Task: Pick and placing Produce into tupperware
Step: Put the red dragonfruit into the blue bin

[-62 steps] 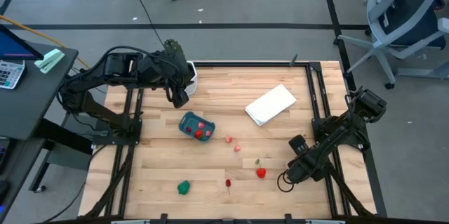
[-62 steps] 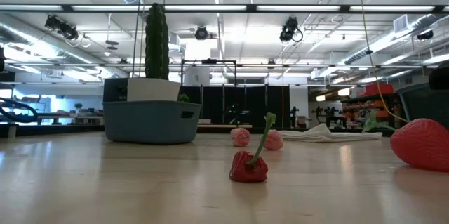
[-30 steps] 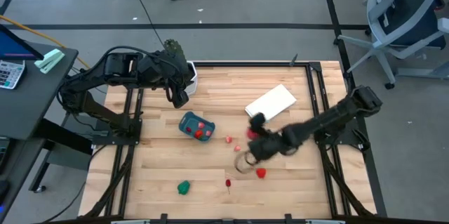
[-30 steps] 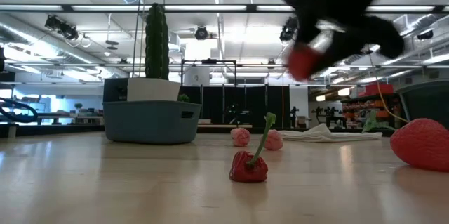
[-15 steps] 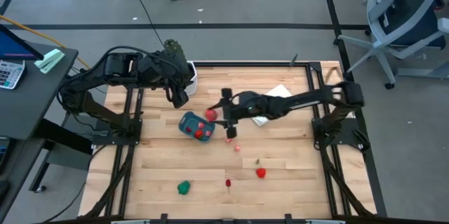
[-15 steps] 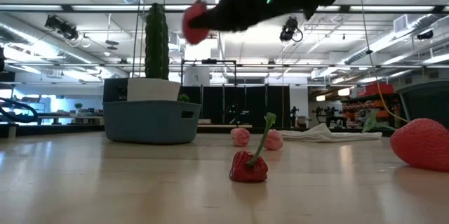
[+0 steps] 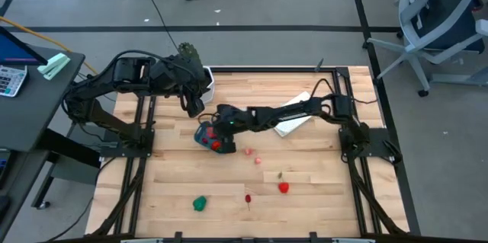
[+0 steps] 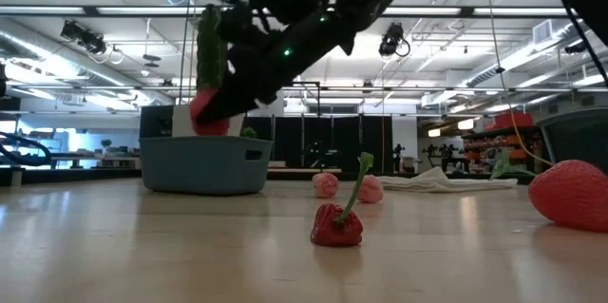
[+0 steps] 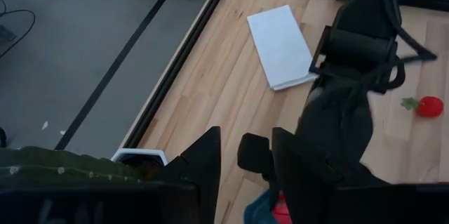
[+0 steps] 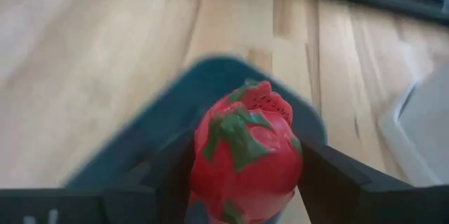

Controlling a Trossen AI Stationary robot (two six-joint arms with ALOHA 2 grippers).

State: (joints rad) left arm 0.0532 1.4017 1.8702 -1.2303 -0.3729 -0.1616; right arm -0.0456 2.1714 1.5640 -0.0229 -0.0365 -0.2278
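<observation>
The teal tupperware [image 7: 204, 139] stands left of the table's middle with red produce [image 7: 216, 146] inside it. My right gripper [image 7: 210, 126] reaches in from the right and is shut on a red toy strawberry [image 8: 209, 113] just above the tupperware [image 8: 203, 163]. Loose produce lies on the wood: two pink pieces [image 7: 248, 151], a red strawberry [image 7: 283, 187], a small red pepper [image 8: 337, 224] and a green piece [image 7: 200, 203]. My left gripper [image 7: 195, 107] hangs open above the table's far left, with nothing between its fingers. My right gripper pinches the strawberry by its two sides [image 10: 205, 171] between its two fingers [image 10: 165, 178]. The fingers slant downward from the table's right. The green leaf cap [image 10: 235, 134] faces back toward the wrist. The strawberry is lifted clear, over the tupperware's open top [image 10: 210, 97].
A cactus in a white pot [image 7: 204, 81] stands at the far left corner, close behind my left gripper. A flat white item [image 7: 293, 123] lies right of the middle, partly under my right arm. Bare wood lies along the near edge.
My right gripper has carried the strawberry from the near right toward the table's left and far side. It has rolled its wrist and come down until it is over the tupperware. The strawberry has stayed in its hold throughout.
</observation>
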